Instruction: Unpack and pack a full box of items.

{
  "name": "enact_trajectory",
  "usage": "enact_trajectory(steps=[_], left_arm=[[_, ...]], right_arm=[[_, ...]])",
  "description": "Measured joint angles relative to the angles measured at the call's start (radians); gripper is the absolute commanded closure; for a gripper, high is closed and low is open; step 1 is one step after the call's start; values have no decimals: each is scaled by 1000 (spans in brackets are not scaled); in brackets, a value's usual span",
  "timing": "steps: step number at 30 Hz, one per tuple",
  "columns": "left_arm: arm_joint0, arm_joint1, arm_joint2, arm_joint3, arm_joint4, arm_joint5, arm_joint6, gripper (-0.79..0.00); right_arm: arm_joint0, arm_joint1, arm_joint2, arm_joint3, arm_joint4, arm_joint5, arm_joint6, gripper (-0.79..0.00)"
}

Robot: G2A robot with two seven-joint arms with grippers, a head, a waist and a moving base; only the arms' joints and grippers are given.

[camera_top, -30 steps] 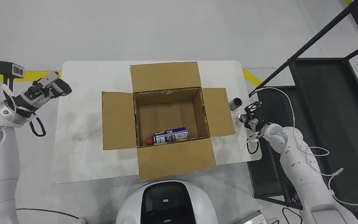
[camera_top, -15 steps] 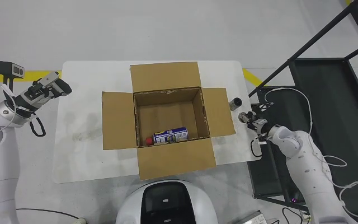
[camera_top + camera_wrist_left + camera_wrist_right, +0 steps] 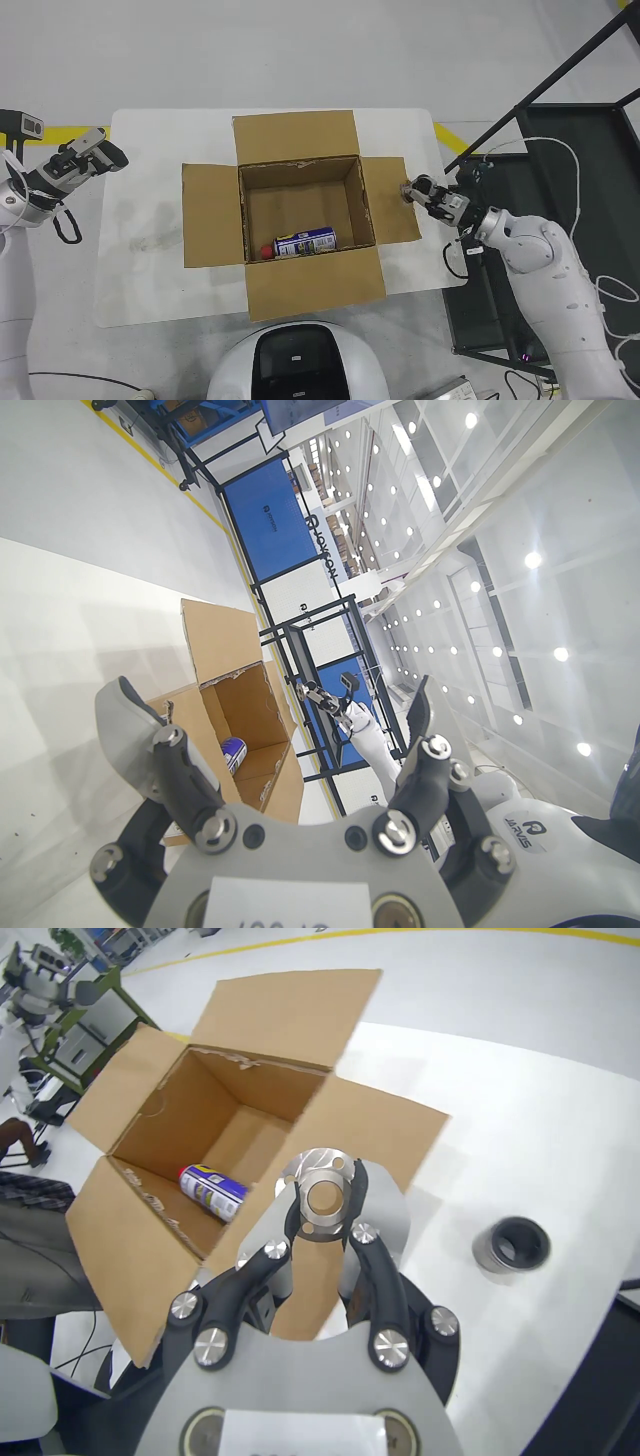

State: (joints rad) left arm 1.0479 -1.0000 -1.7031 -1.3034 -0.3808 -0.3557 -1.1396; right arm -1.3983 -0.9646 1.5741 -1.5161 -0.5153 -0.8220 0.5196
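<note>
The right gripper (image 3: 325, 1200) is clamped on a metal flange (image 3: 320, 1164), with its fingers pressing on either side of the hub around the central bore; small drilled holes show in the disc. Seen from above, these jaws (image 3: 418, 190) hang over the outer edge of the cardboard box's (image 3: 297, 137) flap on that side. The box lies beyond the jaws, open, with all four flaps spread outward. A spray can (image 3: 212, 1190) (image 3: 305, 242) lies on its side on the box floor, below and beyond the held flange, against the wall nearest the robot. A short metal sleeve (image 3: 512, 1248) with a dark bore stands upright on the white table (image 3: 150, 200), off to one side of the jaws and apart from the flap.

The left gripper (image 3: 272, 700) has its jaws wide apart with nothing between them; it sits at the table's far corner (image 3: 100, 155), well apart from the box. From these jaws the open box stands beyond, and the can (image 3: 233, 752) shows inside it.
</note>
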Motion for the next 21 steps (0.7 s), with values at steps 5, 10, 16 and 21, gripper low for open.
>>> enact_trajectory(steps=[5, 10, 16, 21], left_arm=[[0, 0, 0, 0, 0, 0, 0, -785], [0, 0, 0, 0, 0, 0, 0, -785], [0, 0, 0, 0, 0, 0, 0, -785], [0, 0, 0, 0, 0, 0, 0, -785]], right_arm=[[46, -9, -97, -62, -26, 24, 37, 0], [113, -23, -203, -81, -98, 61, 29, 0], [145, -30, -234, -71, -124, 97, -12, 0], [145, -30, -234, -71, -123, 96, -11, 0]])
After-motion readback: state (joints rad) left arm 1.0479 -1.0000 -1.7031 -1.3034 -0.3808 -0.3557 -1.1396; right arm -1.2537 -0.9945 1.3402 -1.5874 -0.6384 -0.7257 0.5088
